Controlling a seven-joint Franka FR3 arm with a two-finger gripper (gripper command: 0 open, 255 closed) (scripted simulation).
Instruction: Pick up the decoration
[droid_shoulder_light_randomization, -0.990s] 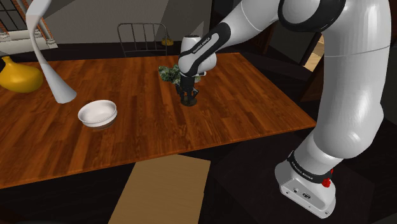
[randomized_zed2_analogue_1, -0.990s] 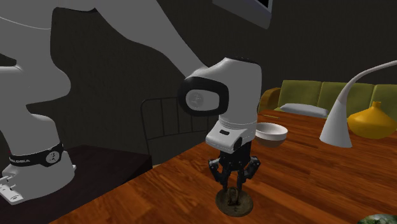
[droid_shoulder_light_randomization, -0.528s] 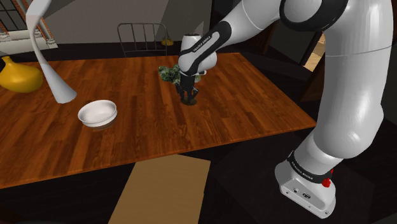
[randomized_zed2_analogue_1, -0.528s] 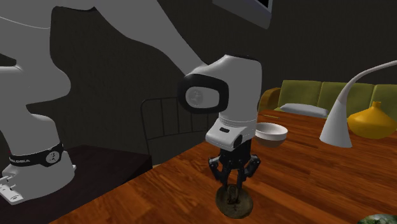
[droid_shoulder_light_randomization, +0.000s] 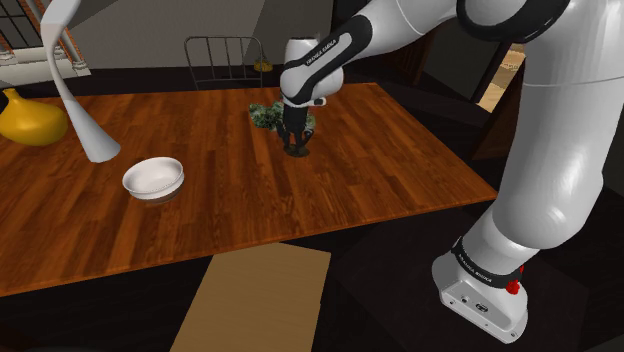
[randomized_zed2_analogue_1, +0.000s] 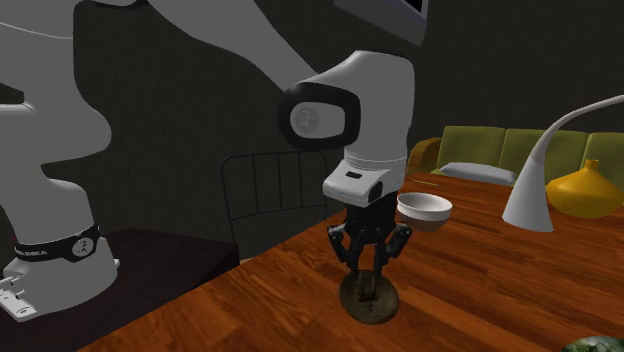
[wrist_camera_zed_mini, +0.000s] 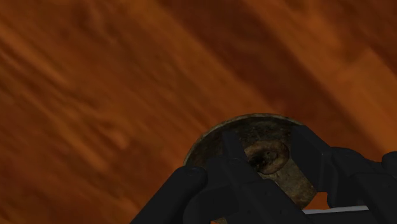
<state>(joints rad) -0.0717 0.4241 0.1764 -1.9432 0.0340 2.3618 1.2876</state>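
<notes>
Subject item: the decoration (randomized_zed2_analogue_1: 368, 303), a small dark, tarnished piece with a round disc base and a raised knob at its centre. It sits directly beneath the hand (randomized_zed2_analogue_1: 368, 275), over the wooden bench (randomized_zed2_analogue_1: 480, 290), near the bench edge that faces the chair (randomized_zed2_analogue_1: 262, 195). The wrist view shows the hand (wrist_camera_zed_mini: 267, 153) clenched on the decoration (wrist_camera_zed_mini: 254, 135): the two black fingers (wrist_camera_zed_mini: 234, 153) press against the central knob from either side, with the disc spreading out below them above the wood grain of the bench (wrist_camera_zed_mini: 95, 95). Whether the disc rests on the bench surface or hangs just clear of it cannot be determined. In the shoulder view the hand (droid_shoulder_light_randomization: 294, 143) points straight down at the far half of the bench (droid_shoulder_light_randomization: 200, 210), and the decoration (droid_shoulder_light_randomization: 298, 151) appears as a dark shape at its tip. A clump of green foliage (droid_shoulder_light_randomization: 266, 115) lies just beside the hand on the far side. A white bowl (droid_shoulder_light_randomization: 153, 177) stands well apart toward the shoulder view's left. A white curved lamp (droid_shoulder_light_randomization: 75, 90) and a yellow vase (droid_shoulder_light_randomization: 30, 118) stand further left. In the second exterior view an olive sofa (randomized_zed2_analogue_1: 500, 150) stands behind the bench.
</notes>
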